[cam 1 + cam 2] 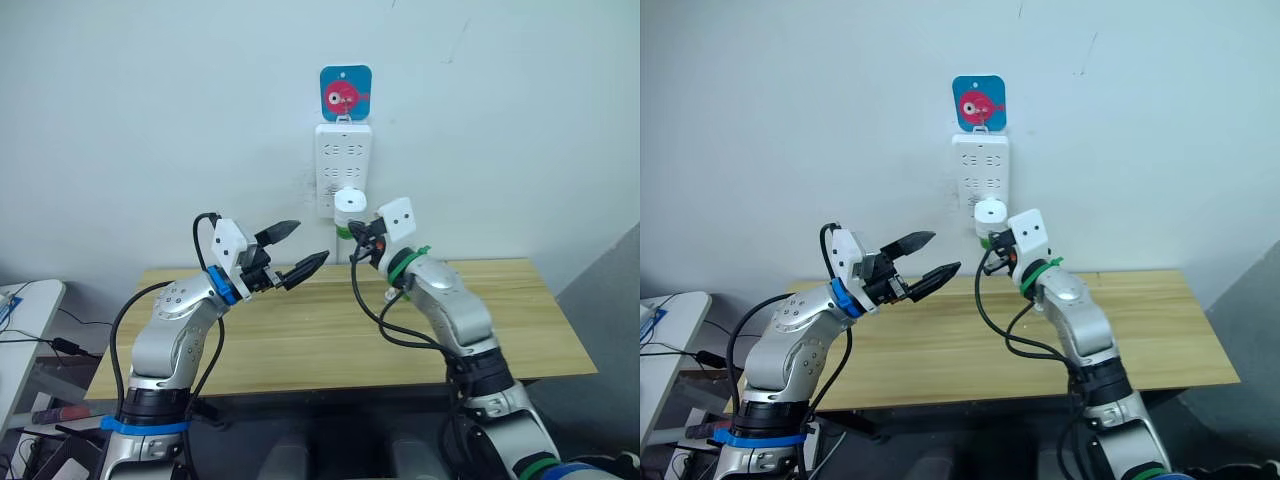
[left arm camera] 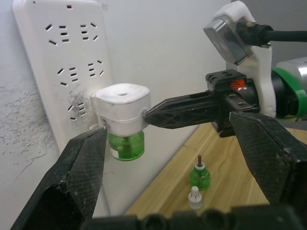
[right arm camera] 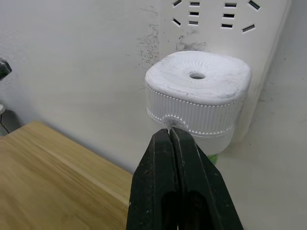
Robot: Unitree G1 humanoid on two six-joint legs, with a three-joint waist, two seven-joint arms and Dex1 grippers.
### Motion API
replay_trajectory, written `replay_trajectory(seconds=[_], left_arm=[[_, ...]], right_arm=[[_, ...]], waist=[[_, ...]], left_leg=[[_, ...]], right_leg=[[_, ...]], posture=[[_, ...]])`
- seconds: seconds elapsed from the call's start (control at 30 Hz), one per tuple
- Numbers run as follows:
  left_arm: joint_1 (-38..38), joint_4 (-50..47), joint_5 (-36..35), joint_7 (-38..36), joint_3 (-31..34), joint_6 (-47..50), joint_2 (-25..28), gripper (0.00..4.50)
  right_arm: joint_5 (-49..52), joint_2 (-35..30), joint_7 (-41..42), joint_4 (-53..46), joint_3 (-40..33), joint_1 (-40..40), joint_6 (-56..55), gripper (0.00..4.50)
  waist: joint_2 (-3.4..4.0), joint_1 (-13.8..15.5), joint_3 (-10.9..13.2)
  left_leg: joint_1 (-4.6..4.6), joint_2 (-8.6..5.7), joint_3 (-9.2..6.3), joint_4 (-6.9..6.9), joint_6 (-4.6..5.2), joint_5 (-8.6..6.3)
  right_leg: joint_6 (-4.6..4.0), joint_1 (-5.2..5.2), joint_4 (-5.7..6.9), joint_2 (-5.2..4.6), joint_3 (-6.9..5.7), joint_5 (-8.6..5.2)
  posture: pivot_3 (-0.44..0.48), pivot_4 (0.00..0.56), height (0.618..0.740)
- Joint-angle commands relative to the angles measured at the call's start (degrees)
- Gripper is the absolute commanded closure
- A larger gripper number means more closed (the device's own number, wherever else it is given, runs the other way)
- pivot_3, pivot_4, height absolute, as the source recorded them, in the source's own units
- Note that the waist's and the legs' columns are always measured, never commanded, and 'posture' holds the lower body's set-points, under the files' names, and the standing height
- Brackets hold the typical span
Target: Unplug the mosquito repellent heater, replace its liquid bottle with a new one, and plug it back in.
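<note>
Right gripper (image 3: 170, 136), fingers pressed together, pokes the plugged-in mosquito repellent heater (image 3: 199, 91); left gripper (image 1: 300, 250) hovers nearby, fingers spread.

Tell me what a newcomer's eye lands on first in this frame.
Probably the right gripper, fingers shut, their tips up against the side of the white mosquito repellent heater, which is plugged into the wall power strip with a green bottle under it. Next, the left gripper, open in mid-air above the wooden table. A bright fish sticker tops the strip.
</note>
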Motion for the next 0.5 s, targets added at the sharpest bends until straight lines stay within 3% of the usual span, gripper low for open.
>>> replay_trajectory(seconds=[0.03, 0.3, 0.4, 0.5], left_arm=[[-0.3, -0.4, -1.0, 0.8, 1.6, 0.1, 1.0, 0.00], [0.3, 6.8, 6.6, 5.0, 1.1, 1.8, 6.9, 0.00], [-0.1, 9.6, 8.5, 4.5, 2.4, -0.1, 10.5, 0.00], [-0.6, 12.6, 10.1, 5.0, 3.1, -2.0, 12.5, 0.00]], right_arm=[[5.5, -4.6, 8.9, -8.4, 1.7, 4.4, 4.6, 4.46], [8.0, -12.8, 11.4, -10.9, -4.8, 8.8, 5.1, 4.46], [6.5, -18.5, 13.0, -8.1, -9.6, 9.7, 0.6, 3.91], [6.4, -22.0, 14.4, -5.8, -12.1, 10.0, -2.0, 2.91]], waist=[[0.00, 0.2, 0.0], [0.03, 0.5, 0.1], [0.01, 0.7, 0.1], [0.00, 0.7, 0.1]], left_leg=[[-0.02, 0.00, 0.00, -0.07, 0.02, -0.02], [0.04, 0.07, -0.01, -0.38, 0.01, -0.01], [0.01, 0.05, -0.02, -0.38, 0.00, -0.01], [-0.02, 0.02, 0.03, -0.42, 0.01, -0.01]], right_leg=[[0.00, -0.01, -0.05, -0.01, 0.00, 0.00], [-0.18, -0.08, -0.07, 0.03, -0.08, -0.14], [-0.17, -0.06, -0.12, 0.02, -0.10, -0.14], [-0.18, -0.06, -0.27, -0.02, -0.07, -0.13]], posture=[[0.015, 0.111, 0.740], [0.019, 0.109, 0.740], [0.018, 0.105, 0.740], [0.016, 0.103, 0.740]])
